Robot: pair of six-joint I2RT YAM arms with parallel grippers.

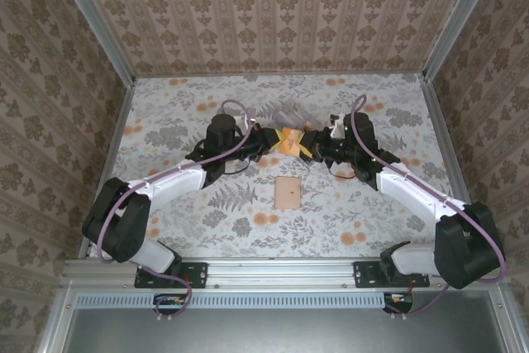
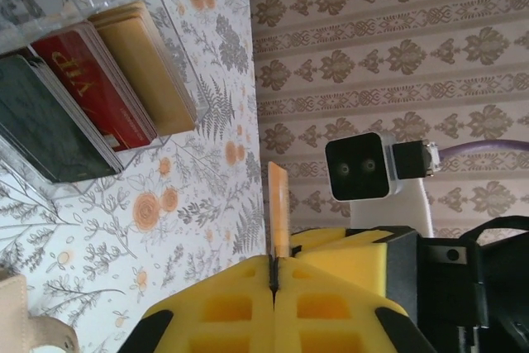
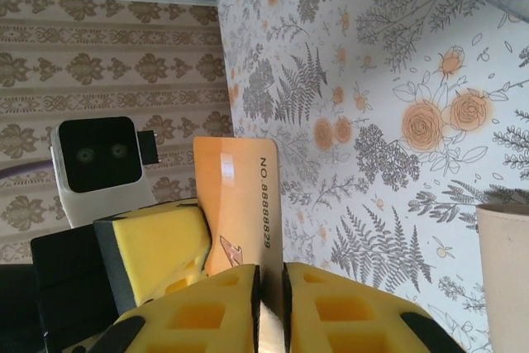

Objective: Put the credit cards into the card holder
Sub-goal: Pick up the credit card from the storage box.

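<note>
Top view: my left hand [image 1: 278,142] and right hand [image 1: 305,145] meet on one orange card [image 1: 291,140] above the desk [image 1: 165,121], near the one clear card holder [image 1: 285,112]. One tan wallet [image 1: 287,193] lies closer to me.

Left wrist: the left hand [image 2: 274,274] is clenched on that card's edge. The card holder carries three stacks of cards: a dark one [image 2: 50,121], a red one [image 2: 99,88] and a tan-yellow one [image 2: 145,64].

Right wrist: the right hand [image 3: 271,287] has its jaws slightly parted around the orange card.

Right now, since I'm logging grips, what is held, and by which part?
The left gripper pinches the orange card by one end, shut jaws on both faces. The right gripper has jaws slightly apart.
</note>
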